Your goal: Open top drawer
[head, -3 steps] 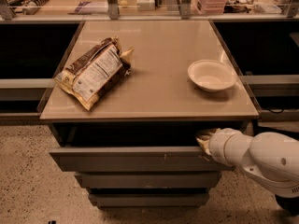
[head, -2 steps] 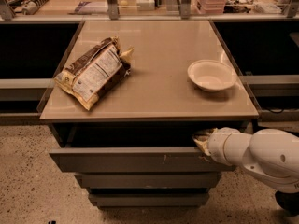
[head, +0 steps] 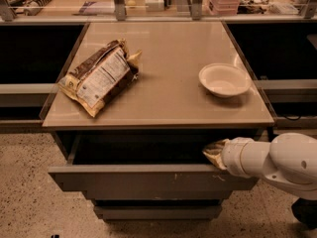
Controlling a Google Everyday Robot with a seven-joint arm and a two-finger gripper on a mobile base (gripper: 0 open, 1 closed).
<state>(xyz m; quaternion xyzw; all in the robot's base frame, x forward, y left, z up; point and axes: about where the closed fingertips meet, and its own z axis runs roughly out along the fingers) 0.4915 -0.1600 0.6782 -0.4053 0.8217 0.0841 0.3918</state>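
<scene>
A bag (head: 101, 78) lies at 9 o'clock on the bench (head: 168, 103). Below, at 6 o'clock, the top drawer (head: 143, 180) stands partly out. A bowl (head: 224, 80) sits at 3 o'clock. The gripper (head: 214, 154) rests on the drawer front's top edge at 4 o'clock; its spread cannot be told.

Occlusions, low right and centre
Low right, claw (head: 214, 153) at top drawer (head: 148, 180) right rim, mostly shadowed; arm (head: 282, 162) cut by right edge; drawer interior dark under bench (head: 173, 93); lower drawers (head: 158, 212) mostly hidden.
</scene>
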